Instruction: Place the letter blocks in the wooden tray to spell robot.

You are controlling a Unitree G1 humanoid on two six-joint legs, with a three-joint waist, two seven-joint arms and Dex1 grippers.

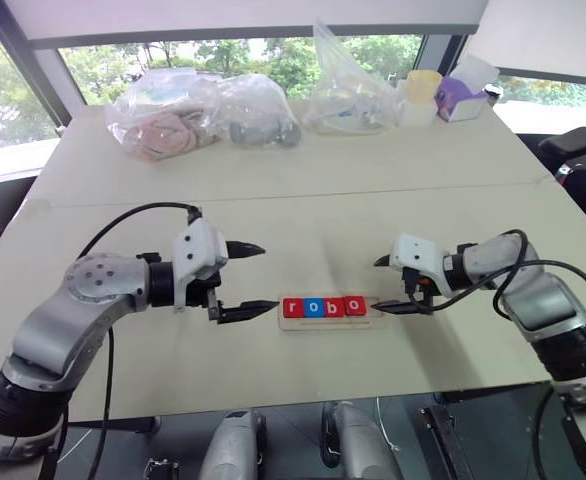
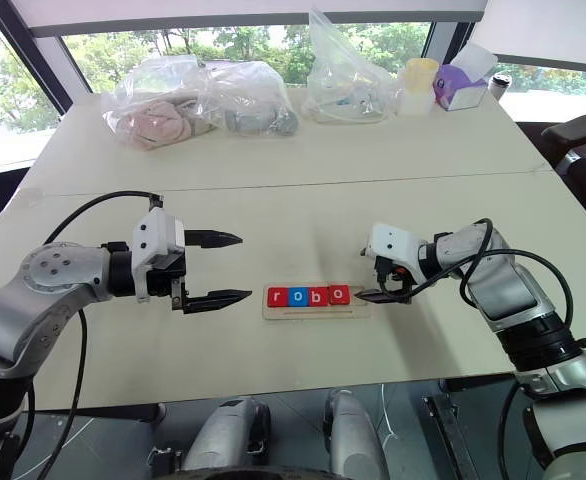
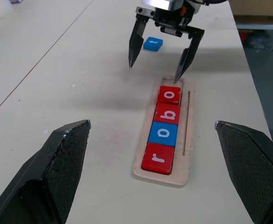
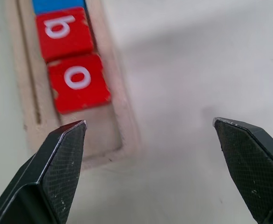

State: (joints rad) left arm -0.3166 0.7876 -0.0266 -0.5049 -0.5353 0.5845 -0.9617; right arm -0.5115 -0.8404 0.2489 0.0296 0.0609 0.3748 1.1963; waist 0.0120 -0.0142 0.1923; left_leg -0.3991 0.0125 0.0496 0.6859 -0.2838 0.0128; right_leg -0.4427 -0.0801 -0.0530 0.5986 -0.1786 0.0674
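Sitting at the centre of the head views, the tray [image 1: 330, 320] lies on the pale tabletop [image 1: 303, 215] with four blocks in a row: a red r [image 1: 293, 307], a blue o [image 1: 314, 307], a red b [image 1: 334, 306] and a red o [image 1: 354, 304]; the slot at the tray's right end is bare. The blue t block [image 3: 153, 44] lies flat on the tabletop apart from the tray, seen at the top of the left wrist view behind the right claw. The left claw [image 1: 255, 280], left of centre, is spread wide and holds nothing, its lower fingertip just off the tray's left end. The right claw [image 1: 385, 285], right of centre, is also spread wide and empty, one fingertip over the tray's bare right end. Bags [image 1: 203, 115] and cups [image 1: 421, 95] sit along the upper edge.
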